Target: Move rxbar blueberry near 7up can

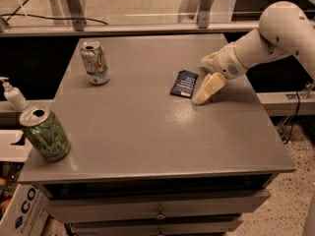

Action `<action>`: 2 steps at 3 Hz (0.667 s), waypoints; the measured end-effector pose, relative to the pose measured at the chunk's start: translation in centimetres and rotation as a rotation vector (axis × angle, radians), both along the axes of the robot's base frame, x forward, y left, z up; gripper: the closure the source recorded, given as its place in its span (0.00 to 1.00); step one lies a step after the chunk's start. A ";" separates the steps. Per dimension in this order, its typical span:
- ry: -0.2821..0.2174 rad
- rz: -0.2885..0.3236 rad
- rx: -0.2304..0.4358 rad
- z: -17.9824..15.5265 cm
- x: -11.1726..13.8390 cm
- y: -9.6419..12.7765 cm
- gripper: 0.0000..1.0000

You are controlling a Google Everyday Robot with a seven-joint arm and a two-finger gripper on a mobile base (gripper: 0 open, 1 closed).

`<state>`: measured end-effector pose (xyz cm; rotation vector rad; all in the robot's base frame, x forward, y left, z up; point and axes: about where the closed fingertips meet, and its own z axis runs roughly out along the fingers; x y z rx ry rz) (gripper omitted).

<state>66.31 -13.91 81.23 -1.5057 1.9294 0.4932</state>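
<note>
The rxbar blueberry point(183, 83) is a small flat navy wrapper with white lettering, lying on the grey table point(147, 127) right of centre. The 7up can point(95, 63) is silver-white with green and red-orange marks and stands upright at the table's far left. My gripper point(205, 89) comes in from the right on a white arm. Its cream fingers point down-left, with the tips close to the table just right of the bar. I see no contact with the bar.
A wholly green can point(46, 133) with dark marks stands at the table's front left corner. A white pump bottle point(14, 95) stands off the table's left edge. A cardboard box point(19, 208) sits on the floor at lower left. Drawers run below the table front.
</note>
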 end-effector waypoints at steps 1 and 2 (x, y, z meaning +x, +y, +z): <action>0.034 0.034 0.021 -1.1 0.2 1.9 0.00; 0.056 0.078 0.045 -0.3 0.1 4.4 0.17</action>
